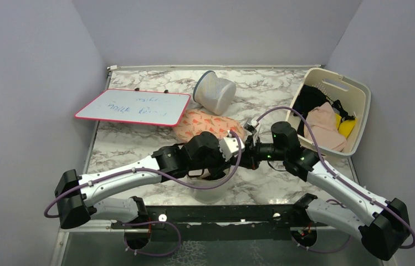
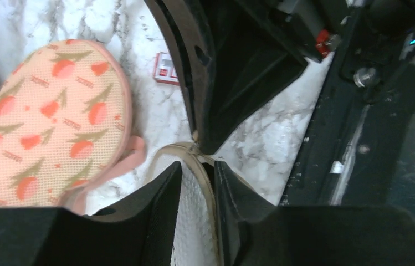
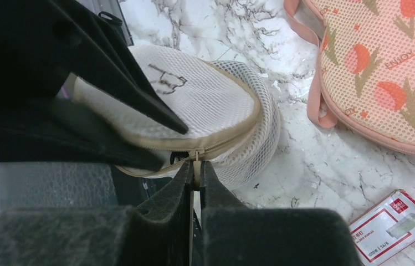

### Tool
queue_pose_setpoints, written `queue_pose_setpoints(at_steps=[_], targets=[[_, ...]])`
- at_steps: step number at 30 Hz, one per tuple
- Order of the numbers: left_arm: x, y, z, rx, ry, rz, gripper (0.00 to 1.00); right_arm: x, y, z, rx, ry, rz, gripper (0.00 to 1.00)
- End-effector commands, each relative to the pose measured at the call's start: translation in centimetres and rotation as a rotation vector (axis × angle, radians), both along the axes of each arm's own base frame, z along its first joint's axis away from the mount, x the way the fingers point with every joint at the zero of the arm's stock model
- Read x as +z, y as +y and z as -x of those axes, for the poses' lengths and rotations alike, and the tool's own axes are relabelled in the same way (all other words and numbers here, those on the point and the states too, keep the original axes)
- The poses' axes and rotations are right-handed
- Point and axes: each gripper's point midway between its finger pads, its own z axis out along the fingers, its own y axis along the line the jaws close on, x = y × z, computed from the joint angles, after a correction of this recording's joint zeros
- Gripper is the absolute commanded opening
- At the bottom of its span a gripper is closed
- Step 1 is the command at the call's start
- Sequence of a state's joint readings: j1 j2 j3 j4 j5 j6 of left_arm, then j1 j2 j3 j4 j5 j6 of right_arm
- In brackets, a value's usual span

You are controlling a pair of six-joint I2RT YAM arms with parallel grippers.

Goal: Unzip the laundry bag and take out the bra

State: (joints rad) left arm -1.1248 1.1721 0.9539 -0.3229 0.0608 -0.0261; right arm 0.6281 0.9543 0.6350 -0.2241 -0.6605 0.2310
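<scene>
While left gripper (image 2: 196,173) clamps the laundry bag (image 3: 205,105), right gripper (image 3: 195,170) tight on its zip pull (image 3: 196,157).

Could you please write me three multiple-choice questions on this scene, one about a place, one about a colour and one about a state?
1. Where does the basket stand?
A. at the left
B. at the right
C. front centre

2. What colour is the frame of the whiteboard?
A. red
B. blue
C. green

3. What is the right pincer doing?
A. hanging open
B. holding a cloth
C. pinching the zip pull of the laundry bag

Answers:
1 B, it shows at the right of the top view.
2 A, a red edge runs all round it.
3 C, the right wrist view shows it closed on the pull.
</scene>
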Motion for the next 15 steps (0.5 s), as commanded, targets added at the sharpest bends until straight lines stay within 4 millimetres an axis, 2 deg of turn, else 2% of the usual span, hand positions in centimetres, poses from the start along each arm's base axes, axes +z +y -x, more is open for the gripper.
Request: queue_pose_setpoints(at_steps=[1,2,5,11,15], targets=[[-0.1,0.2,-2.8,0.089,-0.109,-0.064,0.07,0.9,0.3,0.2,0.017,-0.008,-0.035,0.01],[0.0,0.3,-3.1,0.1,-0.12,-0.065,0.0,0.8,0.3,0.1,0.007,0.0,-0.034,0.01],[0.5,0.4,-2.8,0.084,-0.144,-0.028,0.0,0.3,0.2,0.0,-0.026,0.032,-0.034,0.01],[2.7,0.9,0.1,-0.039,-0.176,0.105,0.0,-0.2,0.4,-0.3,-0.078,0.084,-0.069,0.01],[4.3,2.1,0.7,-0.035,-0.212,0.182,0.0,-1.4,-0.5,-1.6,-0.154,0.11,-0.05,0.01]])
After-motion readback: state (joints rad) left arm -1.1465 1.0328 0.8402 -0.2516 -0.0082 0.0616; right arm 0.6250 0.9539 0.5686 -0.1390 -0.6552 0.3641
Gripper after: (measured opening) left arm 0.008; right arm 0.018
